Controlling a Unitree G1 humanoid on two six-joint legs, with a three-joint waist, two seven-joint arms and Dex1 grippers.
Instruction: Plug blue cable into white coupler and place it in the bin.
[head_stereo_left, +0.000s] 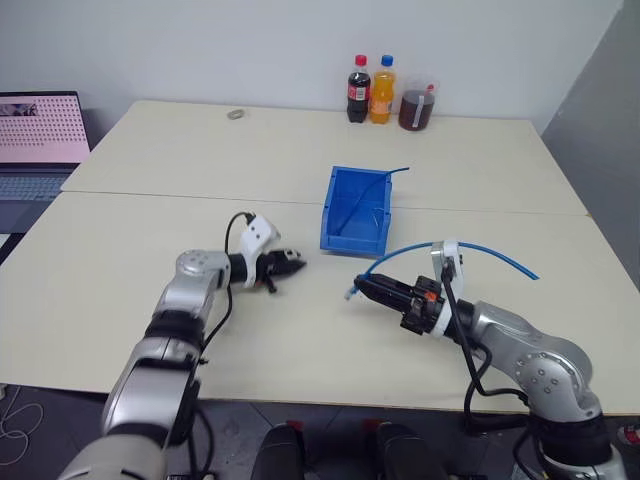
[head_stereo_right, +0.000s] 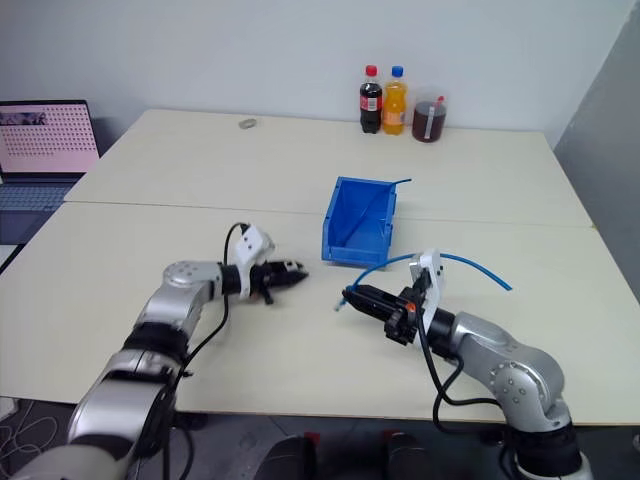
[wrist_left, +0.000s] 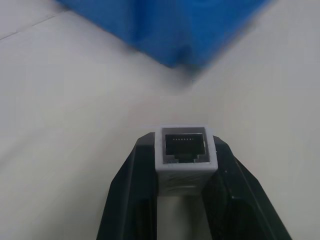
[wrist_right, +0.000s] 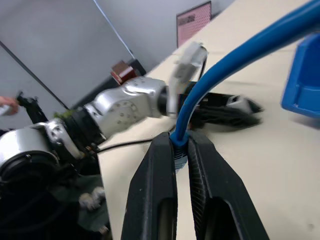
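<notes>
left tool (wrist_left: 184, 150) around white coupler (wrist_left: 185, 147), no legible print

The big pale table (head_stereo_left: 150, 300) is made of two tops pushed together, with a thin line where they meet. The blue bin (head_stereo_left: 355, 212) sits near the middle, across that line. By the far edge stand a cola bottle (head_stereo_left: 359, 89), an orange drink bottle (head_stereo_left: 382, 90) and a cup of dark drink (head_stereo_left: 417, 105). A small grey ring (head_stereo_left: 236, 114) lies near the far edge too.
</notes>
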